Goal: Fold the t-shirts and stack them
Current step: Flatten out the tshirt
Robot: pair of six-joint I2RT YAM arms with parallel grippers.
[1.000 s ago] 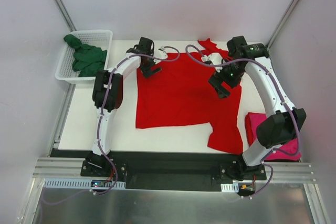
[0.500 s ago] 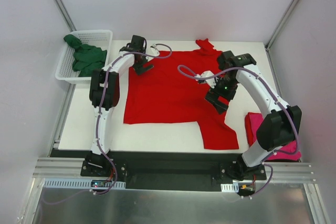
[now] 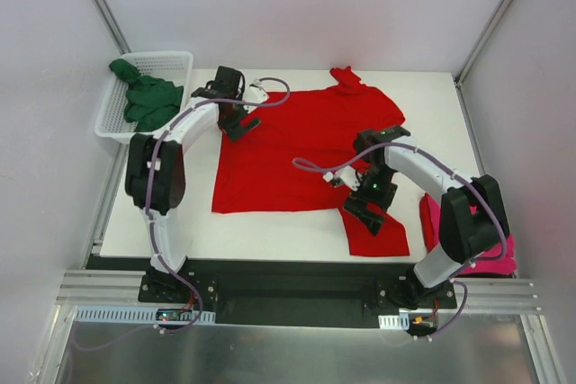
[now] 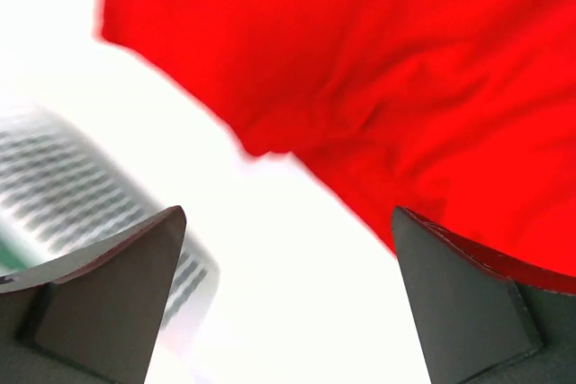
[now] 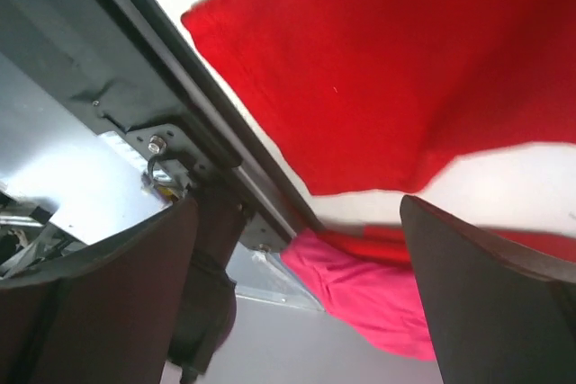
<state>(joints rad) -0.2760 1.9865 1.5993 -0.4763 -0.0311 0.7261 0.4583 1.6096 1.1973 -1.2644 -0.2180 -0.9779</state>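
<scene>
Red t-shirt (image 3: 288, 150) lies spread across the bench (image 3: 432, 114); left tool (image 3: 236, 125) hangs near the far-left corner, right tool (image 3: 364, 215) by the near edge, both gaping wide, gripping nothing.

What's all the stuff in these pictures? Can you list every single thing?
table: one, white, under everything
basket: one, white mesh, by the table's far left corner
red t-shirts: two, bright red, one spread out mid-table, one folded under the pink t-shirt
pink t-shirt: one, magenta-pink, table's near right corner
green t-shirt: one, dark green, bunched in the basket
left gripper: one, black, open, at the spread-out red t-shirt's far left corner
right gripper: one, black, open, over the spread-out red t-shirt's near right part
</scene>
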